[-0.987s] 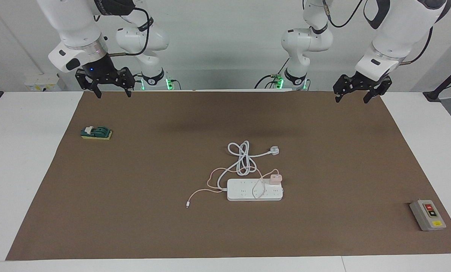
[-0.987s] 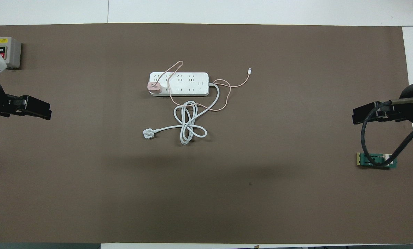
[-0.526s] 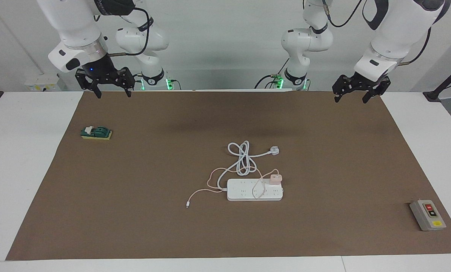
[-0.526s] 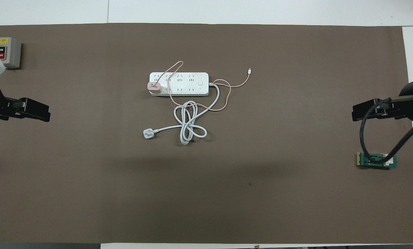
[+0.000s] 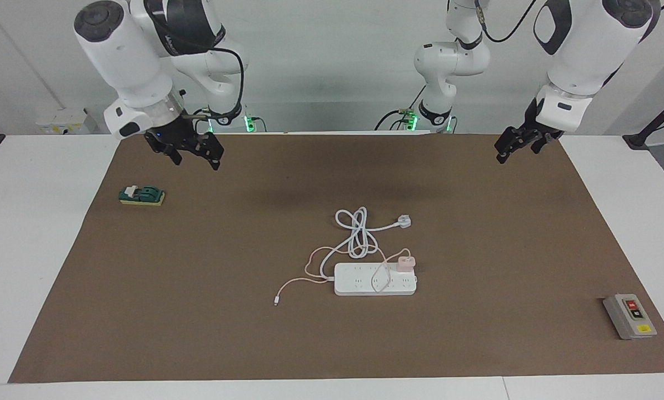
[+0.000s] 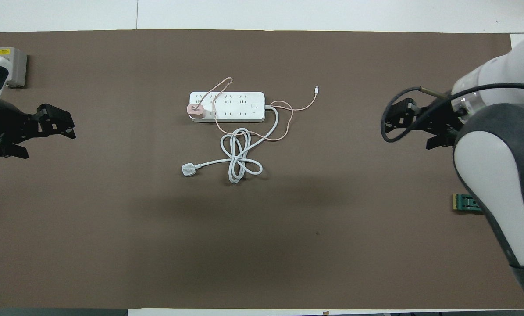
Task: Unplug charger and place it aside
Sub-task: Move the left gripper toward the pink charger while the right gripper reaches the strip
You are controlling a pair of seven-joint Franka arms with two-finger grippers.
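The charger [image 5: 405,262] is a small pink cube plugged into the white power strip [image 5: 359,283], at the strip's end toward the left arm's end of the table. It also shows in the overhead view [image 6: 196,110]. Its thin pink cable [image 5: 311,261] loops over the strip [image 6: 237,107] and trails onto the mat. My right gripper [image 5: 195,158] is open and empty over the mat near the robots, well away from the strip; it also shows in the overhead view [image 6: 408,136]. My left gripper [image 5: 515,152] is open and empty over the mat's edge at the left arm's end [image 6: 47,142].
The strip's thick white cord ends in a white three-pin plug [image 5: 403,221] lying nearer to the robots than the strip. A green switch block [image 5: 141,195] lies at the right arm's end. A grey button box [image 5: 629,315] sits at the left arm's end, farther from the robots.
My right arm has swung in over the mat toward the middle and lower. My left gripper has turned at the wrist and stayed over the mat's edge. The charger and strip have not moved.
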